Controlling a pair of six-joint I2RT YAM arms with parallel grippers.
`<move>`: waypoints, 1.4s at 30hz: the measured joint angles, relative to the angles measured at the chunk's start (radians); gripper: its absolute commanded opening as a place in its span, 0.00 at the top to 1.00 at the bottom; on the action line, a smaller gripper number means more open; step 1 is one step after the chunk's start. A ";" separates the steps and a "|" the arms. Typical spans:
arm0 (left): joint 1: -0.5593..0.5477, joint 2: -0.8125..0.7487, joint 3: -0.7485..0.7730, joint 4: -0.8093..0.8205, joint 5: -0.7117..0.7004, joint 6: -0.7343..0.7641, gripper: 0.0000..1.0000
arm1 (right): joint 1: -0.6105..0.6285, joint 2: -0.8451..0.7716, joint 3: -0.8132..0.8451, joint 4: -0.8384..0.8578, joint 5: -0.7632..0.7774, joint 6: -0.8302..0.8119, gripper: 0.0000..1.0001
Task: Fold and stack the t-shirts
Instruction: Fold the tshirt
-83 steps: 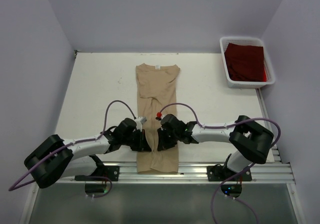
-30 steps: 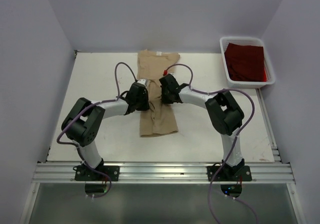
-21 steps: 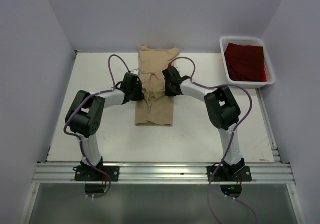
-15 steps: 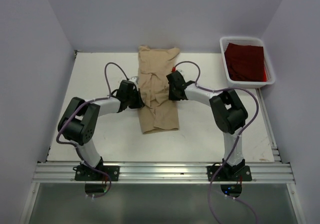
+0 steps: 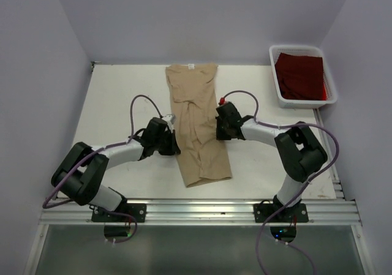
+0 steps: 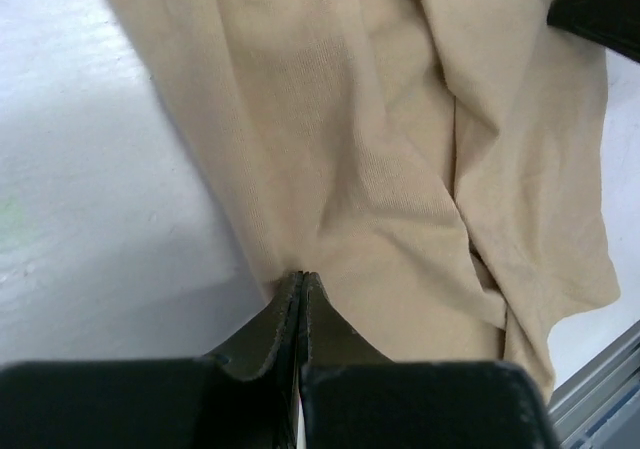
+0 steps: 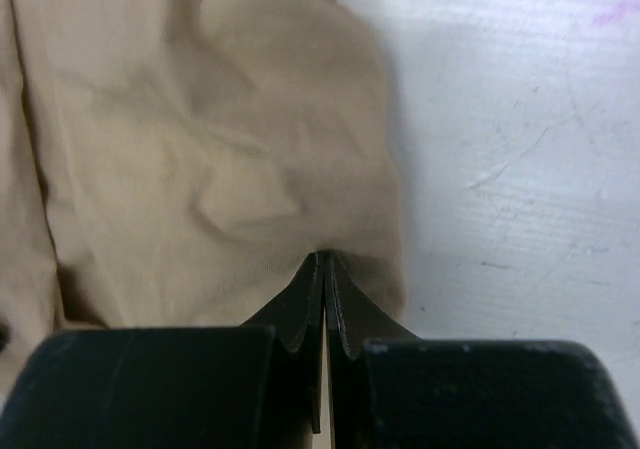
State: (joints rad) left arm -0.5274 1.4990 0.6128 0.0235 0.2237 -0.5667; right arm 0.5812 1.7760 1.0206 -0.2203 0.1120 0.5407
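We are holding the plain tan cloth t-shirt [image 5: 197, 125], already folded lengthwise into a long narrow strip, by its two long edges about halfway along its length on the white table [image 5: 116, 97]. The left gripper [image 5: 174, 145] is fully closed on the strip's left edge, and the right gripper [image 5: 218, 128] is fully closed on its right edge. Each wrist view shows only a thin fold of cloth between the meeting fingertips.

The strip is lying from its small white neck label [image 5: 190, 66] at the far side toward the near rail, with the near end slanting a little to the right. The dark red t-shirt [image 5: 300, 76] is resting in the white plastic bin [image 5: 295, 46] at the far right corner, well apart.

As we judge it, we are pulling the strip straight and smoothing it flat. Doing it well means moving both pinches at the same height and speed so the strip does not twist. It also means drawing the edges gently outward to flatten the creases down the middle, squaring the slanted end with the collar, and letting go only once the cloth is lying flat.
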 measured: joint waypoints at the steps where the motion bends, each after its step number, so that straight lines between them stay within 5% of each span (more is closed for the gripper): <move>1: -0.003 -0.016 0.000 -0.023 -0.008 0.001 1.00 | 0.002 -0.014 -0.018 0.006 -0.016 -0.006 1.00; 5: -0.005 -0.089 0.032 -0.105 -0.028 0.002 1.00 | 0.004 -0.095 -0.090 0.026 -0.108 -0.024 0.83; 10: -0.026 -0.217 0.099 -0.161 -0.027 -0.002 0.84 | 0.021 -0.299 -0.159 0.027 -0.161 -0.023 0.55; 14: -0.073 -0.293 0.065 -0.182 -0.009 -0.036 0.71 | 0.048 -0.500 -0.235 0.021 -0.148 -0.006 0.52; 20: -0.160 -0.379 -0.209 -0.191 0.039 -0.145 0.63 | 0.065 -0.681 -0.417 -0.032 -0.121 0.035 0.52; 32: -0.203 -0.475 -0.348 -0.063 0.119 -0.290 0.31 | 0.065 -0.700 -0.567 -0.035 -0.174 0.124 0.52; 42: -0.206 -0.470 -0.462 0.170 0.194 -0.412 0.30 | 0.065 -0.716 -0.678 0.063 -0.268 0.246 0.57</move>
State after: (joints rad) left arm -0.7338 1.0294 0.1505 0.1932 0.4175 -0.9791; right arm 0.6460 1.0603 0.3428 -0.1570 -0.1562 0.7864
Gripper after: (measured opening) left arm 0.696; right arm 0.434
